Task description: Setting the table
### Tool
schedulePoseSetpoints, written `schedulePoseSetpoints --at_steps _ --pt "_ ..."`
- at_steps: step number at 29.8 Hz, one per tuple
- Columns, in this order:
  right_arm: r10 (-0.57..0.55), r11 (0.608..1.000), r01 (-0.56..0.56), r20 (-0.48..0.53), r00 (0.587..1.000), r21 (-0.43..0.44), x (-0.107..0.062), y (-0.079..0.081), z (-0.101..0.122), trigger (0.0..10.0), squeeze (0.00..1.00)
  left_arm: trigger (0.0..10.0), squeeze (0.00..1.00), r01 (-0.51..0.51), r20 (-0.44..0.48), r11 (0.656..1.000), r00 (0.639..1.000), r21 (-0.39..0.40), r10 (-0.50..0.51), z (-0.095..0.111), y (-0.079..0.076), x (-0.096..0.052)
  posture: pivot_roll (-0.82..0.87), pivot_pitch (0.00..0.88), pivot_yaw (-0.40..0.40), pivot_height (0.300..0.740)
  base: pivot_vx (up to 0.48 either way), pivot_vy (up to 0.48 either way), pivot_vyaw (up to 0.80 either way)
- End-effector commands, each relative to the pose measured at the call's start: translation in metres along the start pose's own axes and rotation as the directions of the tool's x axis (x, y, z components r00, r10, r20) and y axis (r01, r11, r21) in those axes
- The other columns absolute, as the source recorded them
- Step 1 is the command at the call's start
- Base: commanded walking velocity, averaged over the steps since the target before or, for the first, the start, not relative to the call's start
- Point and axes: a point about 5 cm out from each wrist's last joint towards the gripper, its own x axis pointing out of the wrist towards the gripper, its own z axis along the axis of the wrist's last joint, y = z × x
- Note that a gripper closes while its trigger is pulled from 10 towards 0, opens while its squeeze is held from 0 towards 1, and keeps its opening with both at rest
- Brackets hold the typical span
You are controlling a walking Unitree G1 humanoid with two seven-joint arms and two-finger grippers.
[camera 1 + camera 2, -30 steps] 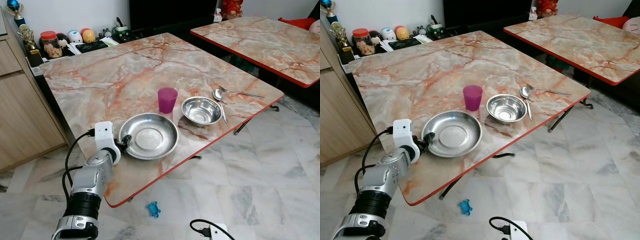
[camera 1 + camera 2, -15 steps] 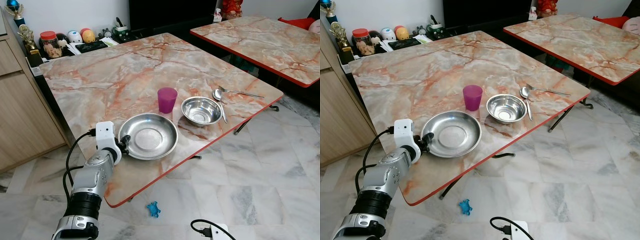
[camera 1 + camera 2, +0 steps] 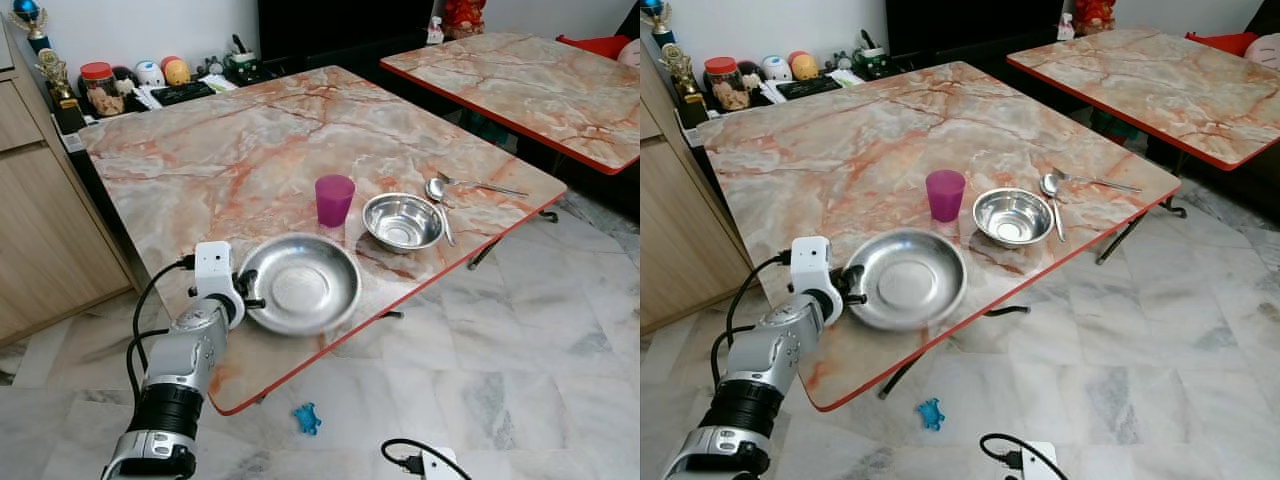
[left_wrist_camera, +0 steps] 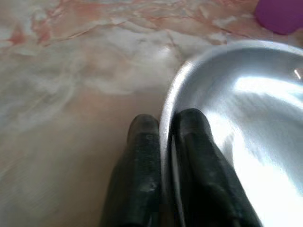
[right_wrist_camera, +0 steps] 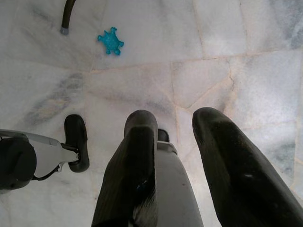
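A round steel plate (image 3: 300, 285) is near the front of the marble table (image 3: 220, 150). My left gripper (image 3: 247, 297) is shut on its left rim; in the left wrist view the gripper (image 4: 165, 123) has one finger on each side of the plate's (image 4: 246, 109) edge. The plate looks slightly raised and tilted. Behind it stands a purple cup (image 3: 334, 198). To the right are a steel bowl (image 3: 403, 221), a spoon (image 3: 437, 197) and a fork (image 3: 485, 185). My right gripper (image 5: 175, 120) hangs open over the floor.
A second marble table (image 3: 530, 80) stands at the back right. A wooden cabinet (image 3: 40, 200) lines the left, with jars and trophies (image 3: 100, 85) behind the table. On the floor lies a blue toy (image 3: 306, 417).
The plate, held by my left gripper, has shifted a little toward the table's front edge and now looks tilted up. The other items have not moved.
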Motion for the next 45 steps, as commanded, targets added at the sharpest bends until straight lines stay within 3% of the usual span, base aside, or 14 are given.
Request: schedulePoseSetpoints --at_steps 1,11,14,15,16,17,18,19,20,21,22,25,34,45 --pt "-0.005 1.0 0.005 -0.012 1.0 0.003 -0.001 -0.002 -0.004 10.0 0.0 0.0 0.0 -0.008 -0.016 1.0 1.0 0.02 0.008 -0.003 0.002 -0.001 0.13 0.015 -0.059 0.74 0.0 0.0 0.0" --pt "-0.006 1.0 0.006 -0.013 1.0 0.003 -0.001 -0.003 -0.004 10.0 0.0 0.0 0.0 -0.003 -0.014 1.0 1.0 0.029 0.004 -0.002 0.001 -0.001 0.13 0.015 -0.059 0.74 0.0 0.0 0.0" --pt "-0.008 1.0 0.008 -0.016 1.0 0.003 -0.001 -0.003 -0.005 10.0 0.0 0.0 0.0 0.035 0.03 0.998 0.999 0.05 -0.036 -0.002 -0.003 -0.004 0.13 0.015 -0.059 0.74 0.0 0.0 0.0" --pt "-0.008 1.0 0.009 -0.016 1.0 0.004 -0.001 -0.003 -0.005 10.0 0.0 0.0 0.0 0.062 0.055 0.998 0.997 0.006 -0.062 -0.001 -0.005 -0.005 0.13 0.014 -0.059 0.74 0.0 0.0 0.0" --pt "-0.009 1.0 0.009 -0.017 1.0 0.005 -0.001 -0.004 -0.005 10.0 0.0 0.0 0.0 0.102 0.104 0.99 0.99 -0.094 -0.092 0.001 -0.005 -0.008 0.13 0.013 -0.059 0.74 0.0 0.0 0.0" --pt "-0.009 1.0 0.009 -0.017 1.0 0.005 -0.001 -0.003 -0.005 10.0 0.0 0.0 0.0 0.112 0.12 0.986 0.988 -0.122 -0.098 0.002 -0.005 -0.009 0.13 0.013 -0.059 0.74 0.0 0.0 0.0" --pt "-0.009 1.0 0.009 -0.017 1.0 0.005 -0.001 -0.003 -0.006 10.0 0.0 4.4 0.0 0.124 0.132 0.981 0.986 -0.152 -0.104 0.002 -0.004 -0.01 0.13 0.013 -0.059 0.74 0.0 0.0 0.0" --pt "-0.009 1.0 0.009 -0.017 1.0 0.005 -0.001 -0.003 -0.006 10.0 0.0 4.4 0.0 0.136 0.146 0.973 0.983 -0.188 -0.109 0.002 -0.003 -0.011 0.13 0.014 -0.059 0.74 0.0 0.0 0.0" --pt "-0.009 1.0 0.009 -0.017 1.0 0.005 -0.001 -0.003 -0.006 10.0 0.0 10.0 0.0 0.161 0.172 0.954 0.978 -0.254 -0.119 0.003 -0.002 -0.013 0.13 0.013 -0.06 0.74 0.0 0.0 0.0" --pt "-0.009 1.0 0.009 -0.017 1.0 0.005 -0.001 -0.003 -0.006 10.0 0.0 10.0 0.0 0.161 0.172 0.954 0.978 -0.254 -0.119 0.003 -0.002 -0.013 0.13 0.013 -0.06 0.74 0.0 0.0 0.0" --pt "-0.009 1.0 0.009 -0.018 1.0 0.005 -0.001 -0.004 -0.006 10.0 0.0 10.0 0.0 0.191 0.207 0.924 0.97 -0.331 -0.127 0.005 0.001 -0.015 0.13 0.012 -0.061 0.74 0.0 0.0 0.0" --pt "-0.008 1.0 0.008 -0.018 1.0 0.003 -0.001 -0.004 -0.006 10.0 0.0 10.0 0.0 0.227 0.242 0.869 0.962 -0.44 -0.128 0.004 0.007 -0.018 0.13 0.013 -0.063 0.74 0.0 0.0 0.0" --pt "-0.01 1.0 0.01 -0.019 1.0 0.001 -0.002 -0.005 -0.006 10.0 0.0 10.0 0.0 0.251 0.275 0.79 0.955 -0.56 -0.109 -0.002 0.009 -0.022 0.13 0.008 -0.066 0.74 0.0 0.0 0.0" --pt "-0.011 1.0 0.011 -0.018 1.0 0.0 -0.002 -0.006 -0.007 10.0 0.0 10.0 0.0 0.265 0.328 0.767 0.942 -0.584 -0.075 0.005 0.01 -0.026 0.13 0.0 -0.066 0.74 0.0 0.0 0.0"
